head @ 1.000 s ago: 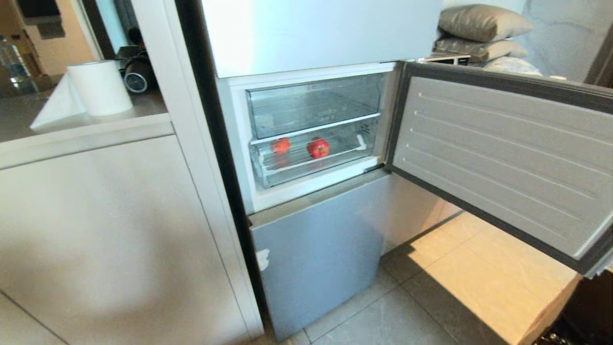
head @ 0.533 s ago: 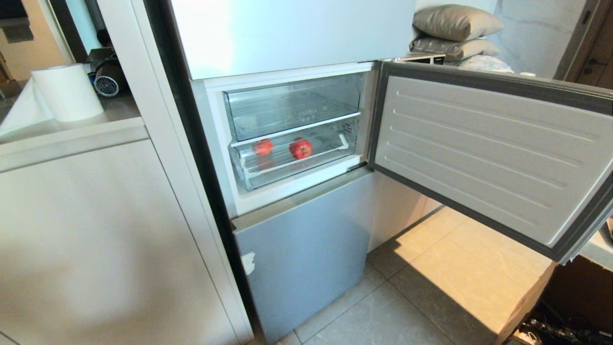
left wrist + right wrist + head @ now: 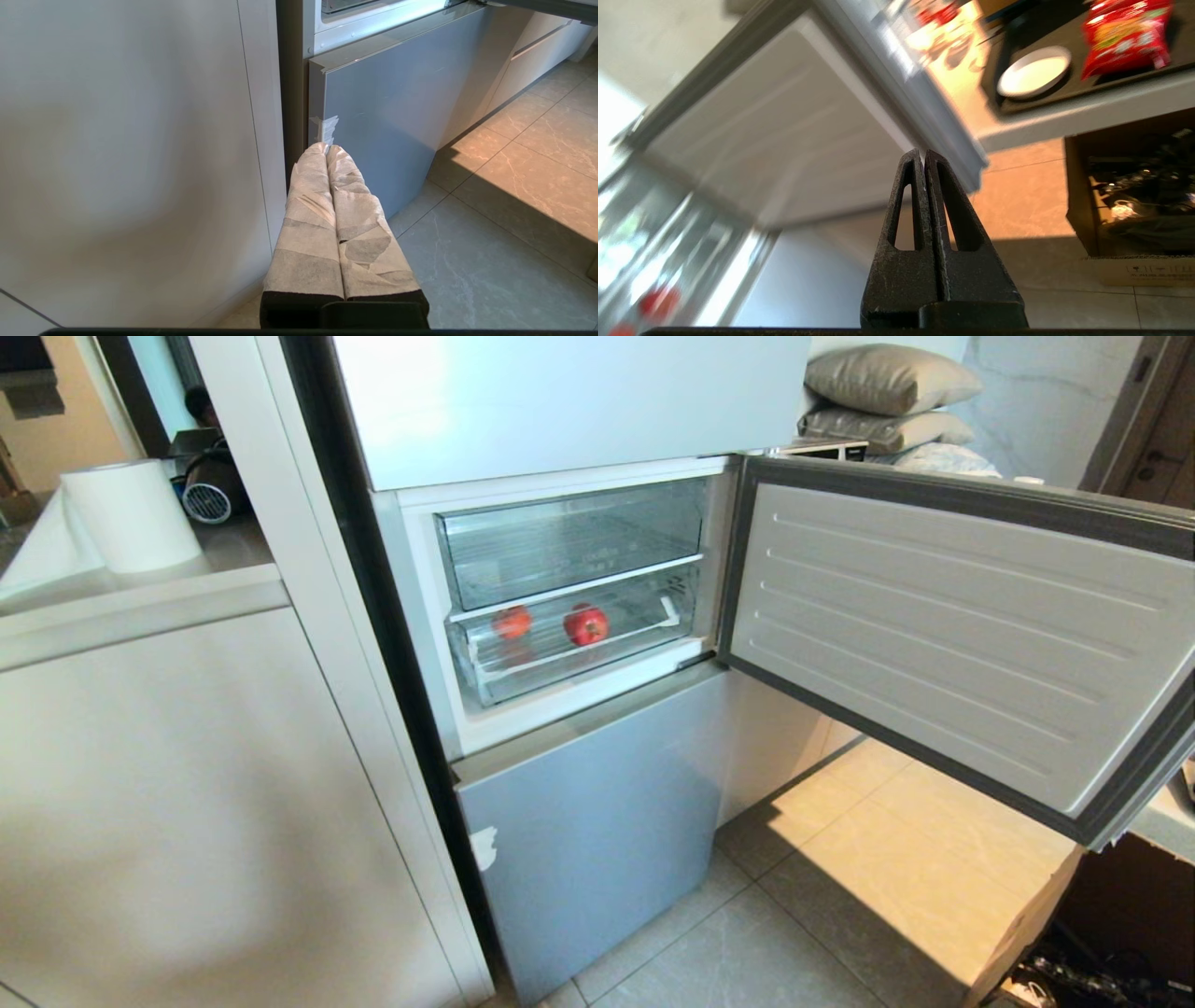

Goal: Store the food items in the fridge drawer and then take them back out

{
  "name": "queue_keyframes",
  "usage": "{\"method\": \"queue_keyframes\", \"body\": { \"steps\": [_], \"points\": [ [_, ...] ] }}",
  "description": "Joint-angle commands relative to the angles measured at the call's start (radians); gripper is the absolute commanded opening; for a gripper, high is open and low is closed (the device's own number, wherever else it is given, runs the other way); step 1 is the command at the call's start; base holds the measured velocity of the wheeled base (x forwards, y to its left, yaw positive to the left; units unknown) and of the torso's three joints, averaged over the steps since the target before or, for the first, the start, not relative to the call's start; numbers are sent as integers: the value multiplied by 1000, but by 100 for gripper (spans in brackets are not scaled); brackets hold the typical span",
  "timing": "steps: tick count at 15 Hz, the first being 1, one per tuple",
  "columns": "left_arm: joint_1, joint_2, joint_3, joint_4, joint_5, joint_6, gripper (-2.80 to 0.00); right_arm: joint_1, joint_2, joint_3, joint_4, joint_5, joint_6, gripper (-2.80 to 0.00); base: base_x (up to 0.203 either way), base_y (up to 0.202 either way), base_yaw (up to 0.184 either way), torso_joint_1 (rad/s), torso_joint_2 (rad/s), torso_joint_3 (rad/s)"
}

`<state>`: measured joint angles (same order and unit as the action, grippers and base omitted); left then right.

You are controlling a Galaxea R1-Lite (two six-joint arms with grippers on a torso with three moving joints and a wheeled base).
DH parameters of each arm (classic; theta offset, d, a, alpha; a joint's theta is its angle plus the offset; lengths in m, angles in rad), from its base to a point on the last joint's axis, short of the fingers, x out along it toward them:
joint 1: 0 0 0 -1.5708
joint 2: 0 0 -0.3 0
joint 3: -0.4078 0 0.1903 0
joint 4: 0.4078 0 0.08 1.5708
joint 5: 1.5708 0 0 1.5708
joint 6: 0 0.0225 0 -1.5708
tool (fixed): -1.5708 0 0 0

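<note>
Two red fruits (image 3: 585,624) are seen in the lower clear drawer (image 3: 579,667), centre of head frame; R gripper (image 3: 923,156), jaws pressed shut & empty, is nearer, fruit at its lower-left; L gripper (image 3: 326,148) shut, empty, parked low.

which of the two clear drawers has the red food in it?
The lower drawer, under the white divider: two red food items sit inside. The upper drawer looks empty.
</note>
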<state>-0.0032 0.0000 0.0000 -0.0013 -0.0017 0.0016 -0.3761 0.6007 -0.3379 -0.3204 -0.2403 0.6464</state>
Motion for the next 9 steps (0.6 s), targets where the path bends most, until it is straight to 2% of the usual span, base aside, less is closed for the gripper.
{"method": "queue_keyframes", "body": {
  "steps": [1, 3, 5, 7, 9],
  "points": [
    [0, 0, 2, 0, 0, 0, -280, -169, 189, -15, -71, 86, 24, -280, 0, 0, 0, 0, 0, 0],
    [0, 0, 2, 0, 0, 0, -280, -384, 283, -41, -142, 291, 67, -280, 0, 0, 0, 0, 0, 0],
    [0, 0, 2, 0, 0, 0, -280, -538, 404, -96, -183, 458, 106, -280, 0, 0, 0, 0, 0, 0],
    [0, 0, 2, 0, 0, 0, -280, -588, 529, -172, -231, 521, 135, -280, 0, 0, 0, 0, 0, 0],
    [0, 0, 2, 0, 0, 0, -280, -612, 650, -239, -322, 546, 169, -280, 0, 0, 0, 0, 0, 0]
  ]
}}
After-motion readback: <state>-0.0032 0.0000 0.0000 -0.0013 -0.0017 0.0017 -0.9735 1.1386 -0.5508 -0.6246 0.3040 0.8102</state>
